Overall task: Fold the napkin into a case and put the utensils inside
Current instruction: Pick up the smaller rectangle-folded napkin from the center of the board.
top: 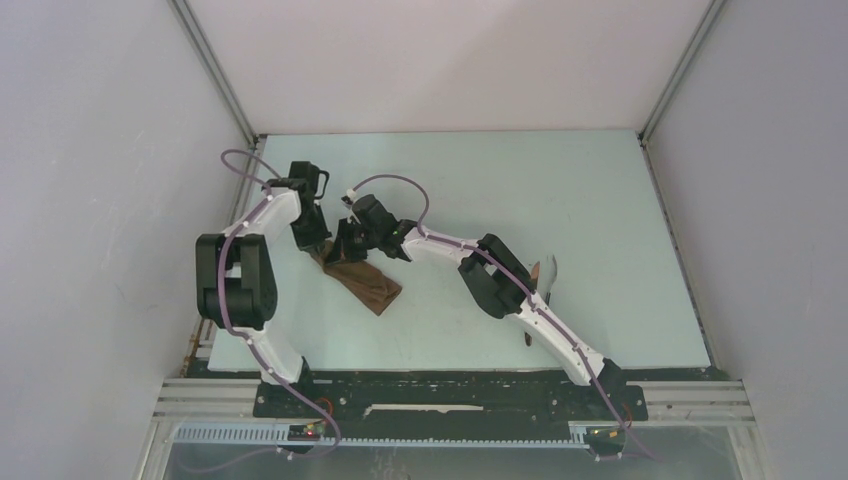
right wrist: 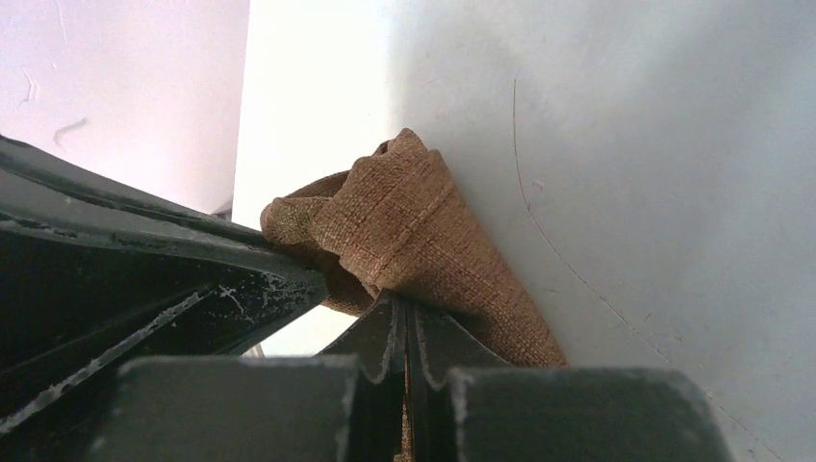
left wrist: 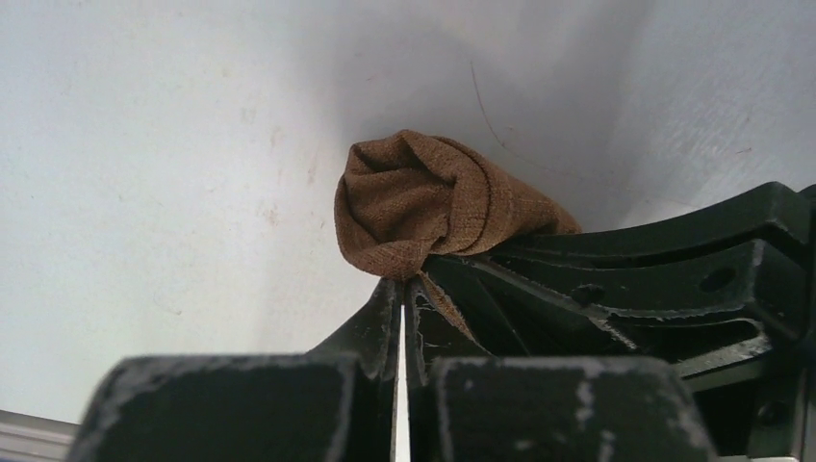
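Observation:
The brown napkin [top: 367,280] lies bunched into a narrow folded strip left of the table's middle. Both grippers meet at its far left end. My left gripper [top: 320,243] comes down from the left, and in its wrist view its tips [left wrist: 402,285] are shut on the lower edge of the gathered cloth [left wrist: 423,197]. My right gripper [top: 347,247] reaches in from the right, jaws shut, with cloth [right wrist: 423,241] showing between its fingers [right wrist: 406,313]. The utensils [top: 546,274] lie to the right, partly hidden under the right arm.
The right arm [top: 500,280] stretches across the table's middle, over the utensils. White walls stand on three sides, and the left wall is close to the left arm [top: 240,280]. In each wrist view the other gripper's black body [left wrist: 674,279] [right wrist: 144,279] sits right beside the cloth.

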Available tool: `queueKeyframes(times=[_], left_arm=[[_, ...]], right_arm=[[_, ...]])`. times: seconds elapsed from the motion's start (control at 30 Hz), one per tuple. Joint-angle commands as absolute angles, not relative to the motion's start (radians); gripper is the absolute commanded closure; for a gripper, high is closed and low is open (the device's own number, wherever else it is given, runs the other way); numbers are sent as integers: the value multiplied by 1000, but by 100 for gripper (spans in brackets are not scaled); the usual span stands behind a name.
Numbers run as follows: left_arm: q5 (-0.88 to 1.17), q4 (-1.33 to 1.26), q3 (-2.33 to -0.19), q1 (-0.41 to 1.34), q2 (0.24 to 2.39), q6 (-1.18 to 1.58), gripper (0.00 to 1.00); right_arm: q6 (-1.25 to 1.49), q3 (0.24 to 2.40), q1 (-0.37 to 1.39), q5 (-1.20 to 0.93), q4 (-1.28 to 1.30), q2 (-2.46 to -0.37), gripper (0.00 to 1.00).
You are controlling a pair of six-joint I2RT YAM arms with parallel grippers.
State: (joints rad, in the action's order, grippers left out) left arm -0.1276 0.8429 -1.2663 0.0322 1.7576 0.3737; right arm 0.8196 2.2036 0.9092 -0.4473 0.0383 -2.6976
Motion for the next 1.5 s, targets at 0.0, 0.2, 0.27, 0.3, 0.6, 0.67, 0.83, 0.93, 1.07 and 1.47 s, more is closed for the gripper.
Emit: queueKeyframes(times=[0.0,0.2,0.27,0.3,0.6,0.67,0.83,0.93,1.07,1.47], left_arm=[[-95,809,-1314,64,1751,370,100],[-99,795,-1378,41,1892,388,100],[-81,823,-1405,18,1920,385,100],[-65,832,-1411,7,1921,385,100],[-33,804,-1251,-10,1574,414,59],[-37,799,-1207,-37,1509,428,58],[92,734,-1132,-117,1540,461,80],[162,701,-1142,-135,1628,460,91],[200,666,-1152,-133,1686,462,98],[170,728,-1226,-134,1844,433,99]], right_arm=[[792,2198,911,-428,105,-2677,100],[802,2194,910,-433,99,-2677,100],[807,2195,909,-438,91,-2678,100],[809,2195,909,-439,89,-2679,100],[804,2190,902,-448,91,-2677,99],[806,2189,902,-449,91,-2677,99],[807,2188,902,-448,89,-2668,99],[807,2187,904,-450,84,-2665,100],[801,2187,904,-446,91,-2663,100],[768,2186,907,-445,110,-2645,100]])
